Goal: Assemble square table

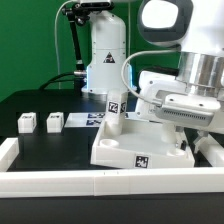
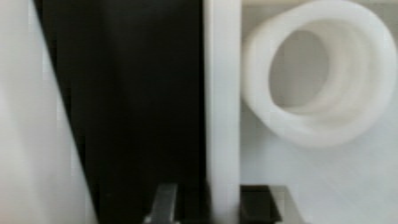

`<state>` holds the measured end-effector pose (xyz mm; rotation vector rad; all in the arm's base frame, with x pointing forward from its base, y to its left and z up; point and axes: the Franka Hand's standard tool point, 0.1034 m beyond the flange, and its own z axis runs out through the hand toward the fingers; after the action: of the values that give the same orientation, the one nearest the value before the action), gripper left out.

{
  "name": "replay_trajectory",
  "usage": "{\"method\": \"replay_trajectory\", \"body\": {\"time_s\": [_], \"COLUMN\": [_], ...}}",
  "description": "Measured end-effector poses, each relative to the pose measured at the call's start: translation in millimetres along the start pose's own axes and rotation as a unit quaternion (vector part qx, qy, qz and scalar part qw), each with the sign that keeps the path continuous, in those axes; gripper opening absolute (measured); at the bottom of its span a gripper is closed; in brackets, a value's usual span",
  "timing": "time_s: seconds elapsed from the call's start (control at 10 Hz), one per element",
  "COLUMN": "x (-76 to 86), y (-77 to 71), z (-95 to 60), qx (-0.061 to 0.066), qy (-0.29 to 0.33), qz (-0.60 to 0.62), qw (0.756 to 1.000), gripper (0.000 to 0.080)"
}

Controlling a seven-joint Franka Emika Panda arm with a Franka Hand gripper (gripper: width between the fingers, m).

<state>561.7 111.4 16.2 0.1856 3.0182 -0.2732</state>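
The square table's white top lies at the exterior view's right, a black tag on its near side. One tagged leg stands upright at its far left corner. Two more short legs sit loose on the black table to the left. My gripper reaches down onto the top's right part. In the wrist view my gripper is shut on the top's thin raised rim, which runs straight between the dark fingers. A round corner socket shows beside the rim.
The marker board lies flat to the right of the loose legs. A long low white border rail runs along the front and left edge of the table. The robot's white base stands at the back with cables beside it.
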Motion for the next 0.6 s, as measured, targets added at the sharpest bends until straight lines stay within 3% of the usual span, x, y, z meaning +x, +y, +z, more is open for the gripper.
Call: {"method": "replay_trajectory", "body": {"time_s": [0.3,0.4,0.5,0.6], "x": [-3.1,-6.5,-11.1,-14.0], "y": [-6.0,-9.1,-13.9,-21.3], "z": [2.5,3.3,4.5,6.0], "qx": [-0.009,-0.022,-0.049,-0.062], "qy": [-0.003,-0.009,-0.021,-0.028], "qz": [0.006,0.007,-0.003,-0.002], "qw": [1.000,1.000,0.999,0.998], "gripper": [0.0060,0.0060,0.0060,0.0060]}}
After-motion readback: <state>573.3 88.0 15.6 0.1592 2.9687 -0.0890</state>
